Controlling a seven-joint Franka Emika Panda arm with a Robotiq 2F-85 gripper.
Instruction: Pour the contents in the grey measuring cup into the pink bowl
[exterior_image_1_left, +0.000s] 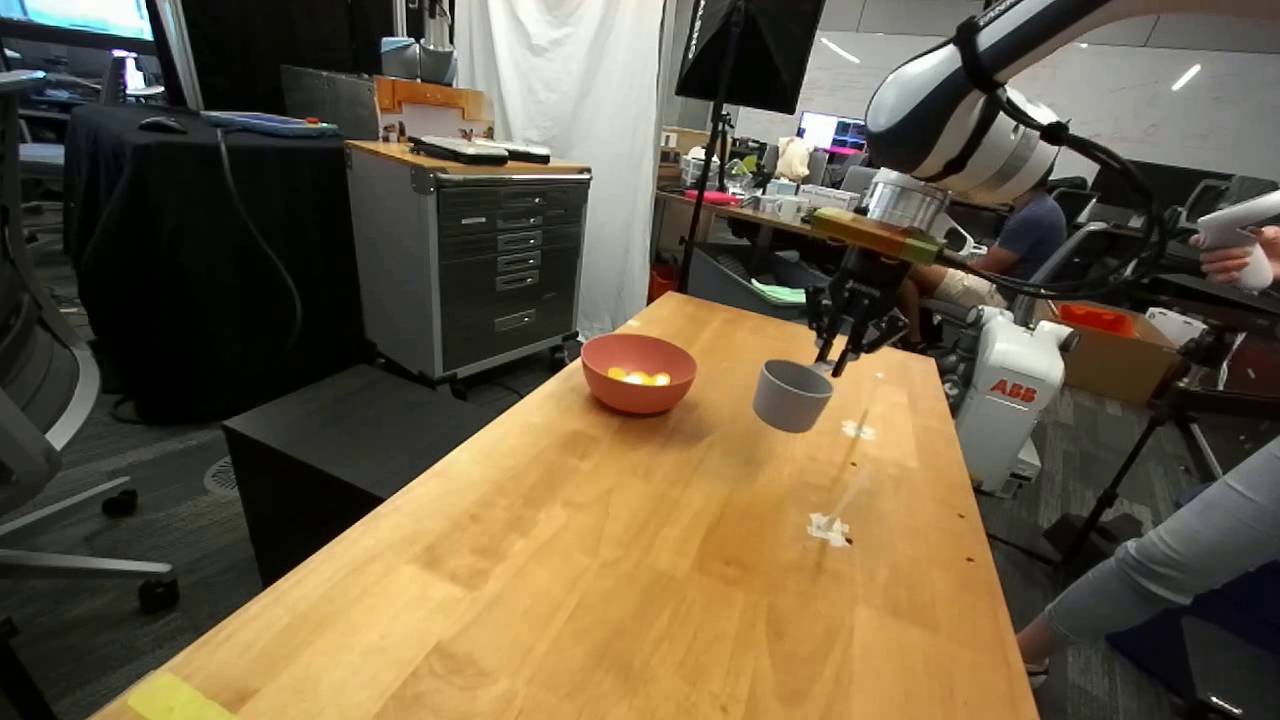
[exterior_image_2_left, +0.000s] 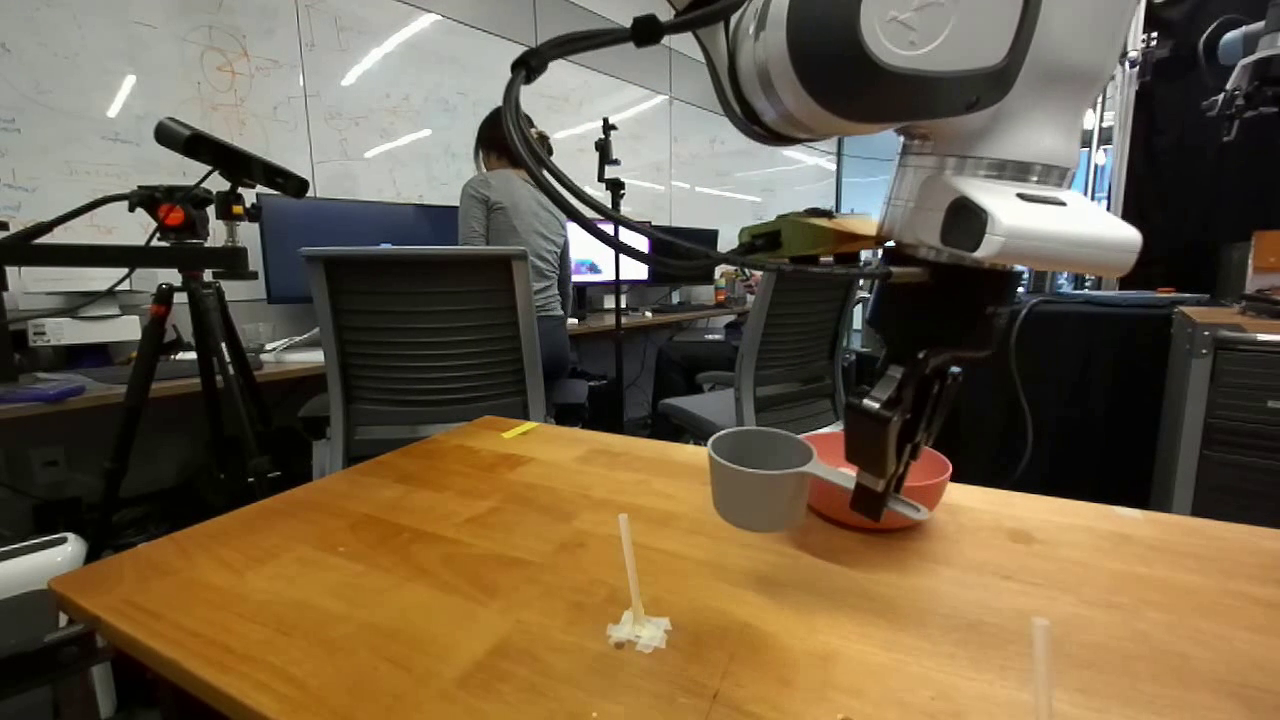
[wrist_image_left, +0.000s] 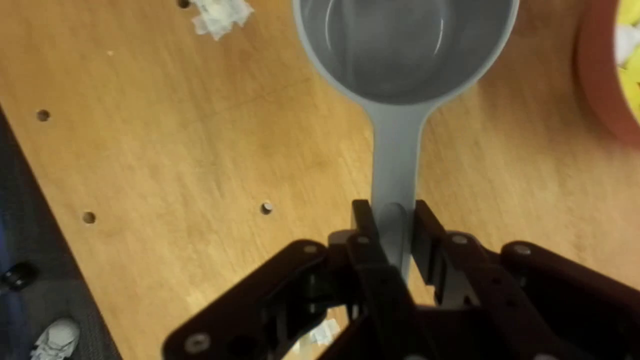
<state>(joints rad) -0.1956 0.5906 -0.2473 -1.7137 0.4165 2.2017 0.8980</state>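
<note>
Can see in an exterior view the pink bowl, standing on the wooden table, with the contents, yellow and whitish pieces, lying inside. To the right of the bowl, and apart from it, can find the grey measuring cup, held in the air, mouth upward and leaning slightly. Further to the right of the bowl, and higher, can see the gripper, pointing downward and narrow at the tips.

In an exterior view can observe the handle of the cup, crossing in front of the bowl and pinched between the fingers, with the end sticking out past them. Can place the cup to the left of the bowl, nearer to the camera, almost upright.

In the wrist view can recognise only a part of the bowl, at the right edge. To the left of the bowl can look into the cup, with a smooth grey floor, and can confirm the fingers, pressed narrowly on the handle from both sides.
</note>
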